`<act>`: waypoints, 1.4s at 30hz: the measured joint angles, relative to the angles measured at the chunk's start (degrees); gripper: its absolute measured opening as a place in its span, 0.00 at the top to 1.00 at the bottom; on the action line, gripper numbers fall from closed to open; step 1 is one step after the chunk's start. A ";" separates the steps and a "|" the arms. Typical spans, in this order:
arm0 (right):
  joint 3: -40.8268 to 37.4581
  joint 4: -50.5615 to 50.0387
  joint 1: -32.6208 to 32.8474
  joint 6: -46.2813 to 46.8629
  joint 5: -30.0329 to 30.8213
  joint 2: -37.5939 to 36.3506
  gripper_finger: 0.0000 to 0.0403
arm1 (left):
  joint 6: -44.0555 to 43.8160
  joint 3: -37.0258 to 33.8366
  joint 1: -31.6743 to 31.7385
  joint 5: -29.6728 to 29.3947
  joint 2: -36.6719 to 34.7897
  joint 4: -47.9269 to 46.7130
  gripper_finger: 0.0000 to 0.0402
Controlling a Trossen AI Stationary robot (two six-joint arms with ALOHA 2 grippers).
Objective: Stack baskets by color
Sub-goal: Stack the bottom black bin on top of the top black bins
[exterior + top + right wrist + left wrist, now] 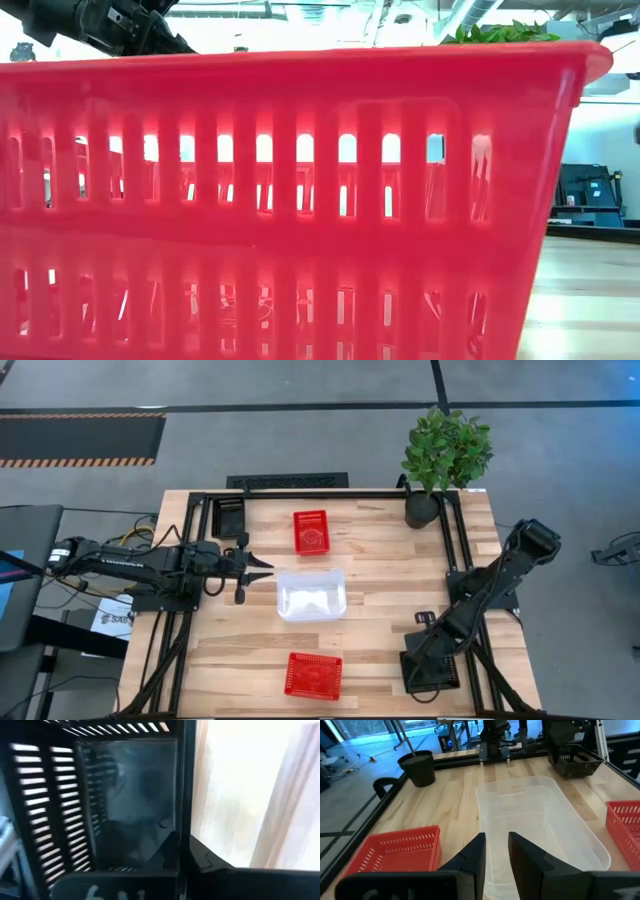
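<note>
Black perforated plastic fills the right wrist view: the right end effector (182, 845) is shut on the wall of a small black slotted basket (432, 668) at the tabletop's (380, 570) near right corner, one finger inside and one outside as far as I can judge. The left end effector (495, 855) hovers just left of the clear see-through rectangular basket (311, 593) at the centre, its fingers a narrow gap apart and holding nothing.

Another black basket (229, 514) sits at the far left corner, diagonally across from the held one, so the carry would run across the whole tabletop. Its long axis runs front to back. The left arm is much nearer to it.

One red perforated basket (311, 531) stands far centre, another (313, 675) near centre; a potted green plant (441, 455) occupies the far right corner.
</note>
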 joint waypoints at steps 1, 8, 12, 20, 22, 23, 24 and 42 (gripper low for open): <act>0.00 -0.10 -0.52 0.00 0.25 -0.86 0.95 | -0.67 0.00 0.00 0.00 0.00 0.02 0.82; 1.80 -5.26 -4.32 -2.59 6.26 -7.30 0.97 | -2.25 0.00 0.00 0.02 0.00 0.02 0.82; 4.17 -7.51 -6.68 -3.78 12.90 -10.03 0.96 | -3.41 0.00 0.00 0.02 0.00 0.02 0.82; 9.92 -2.91 -13.80 -1.91 25.91 -16.19 0.96 | -6.98 0.00 0.00 -1.76 0.00 0.01 0.82; 10.66 -1.95 -16.33 -3.28 28.10 -16.81 0.95 | -8.03 0.00 0.00 -1.83 0.00 0.02 0.82; 10.71 -1.70 -17.66 -4.80 29.25 -16.94 0.96 | -8.99 0.00 -0.01 -1.90 0.03 0.02 0.82; 10.71 -1.52 -18.85 -6.81 30.99 -16.93 0.97 | -9.96 0.00 -0.02 -1.98 0.26 0.07 0.82; 10.62 56.16 -41.37 -42.59 49.68 -0.86 0.96 | -13.75 0.02 -4.37 -25.84 3.57 11.43 0.82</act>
